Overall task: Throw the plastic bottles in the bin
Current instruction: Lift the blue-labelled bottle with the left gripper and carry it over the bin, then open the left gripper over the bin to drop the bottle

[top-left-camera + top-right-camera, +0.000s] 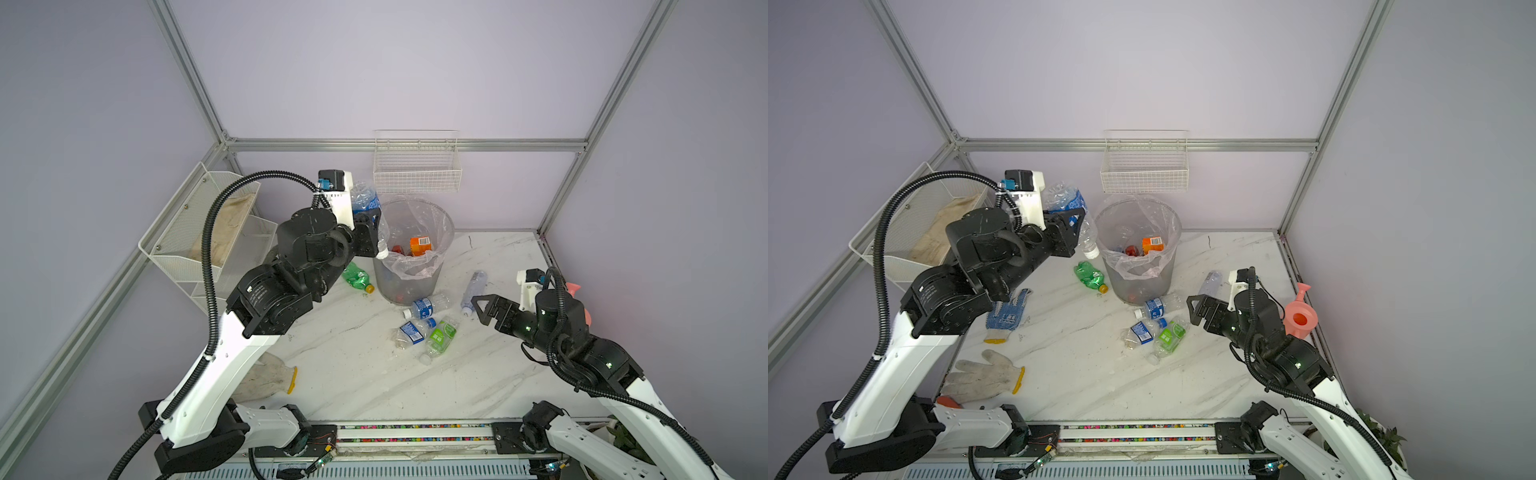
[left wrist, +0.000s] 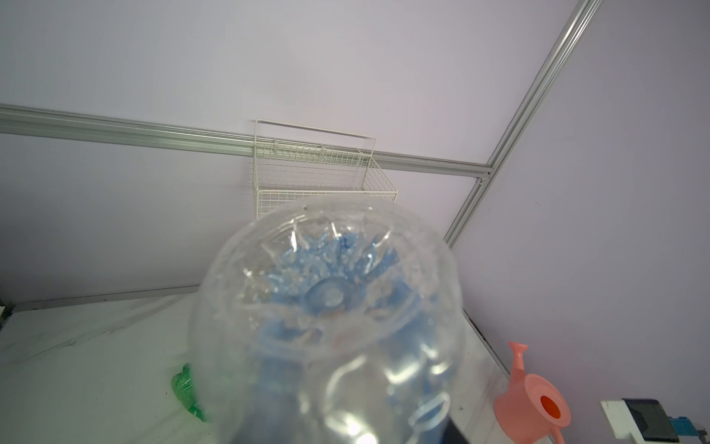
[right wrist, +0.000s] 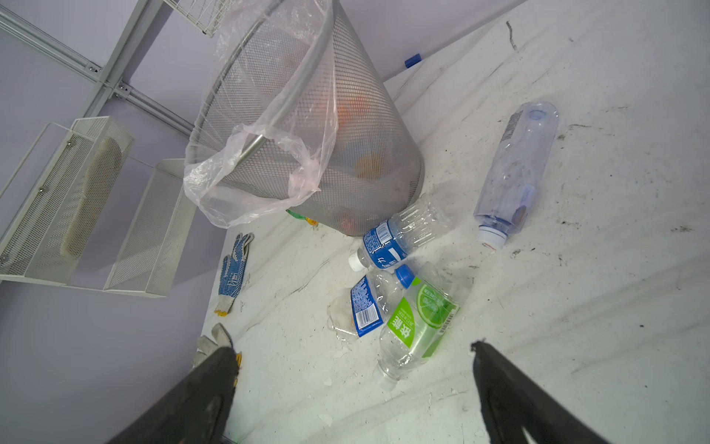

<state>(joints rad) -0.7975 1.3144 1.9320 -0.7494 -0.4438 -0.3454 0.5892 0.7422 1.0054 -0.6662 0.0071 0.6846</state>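
Observation:
My left gripper (image 1: 369, 232) (image 1: 1073, 227) is shut on a clear plastic bottle with a blue label (image 1: 365, 201) (image 1: 1065, 198). It holds the bottle cap-down, just left of the rim of the bin (image 1: 386, 286) (image 1: 1142, 286) (image 3: 345, 115). That bottle's base (image 2: 326, 296) fills the left wrist view and hides the jaws. Several bottles lie on the table: a green one (image 1: 356, 277), a blue-label one (image 1: 426, 306) (image 3: 397, 242), a crushed blue-label one (image 1: 411, 332), a green-label one (image 1: 442, 336) (image 3: 422, 319) and a clear one (image 1: 473, 291) (image 3: 515, 169). My right gripper (image 1: 481, 311) (image 3: 353, 348) hangs open beside them, holding nothing.
The bin holds an orange box (image 1: 419, 245) among other things. A pink watering can (image 1: 1300, 316) stands behind the right arm. A wire basket (image 1: 415, 174) hangs on the back wall and a mesh rack (image 1: 199, 232) on the left. A blue-dotted glove (image 1: 1009, 313) and a white glove (image 1: 984, 376) lie front left.

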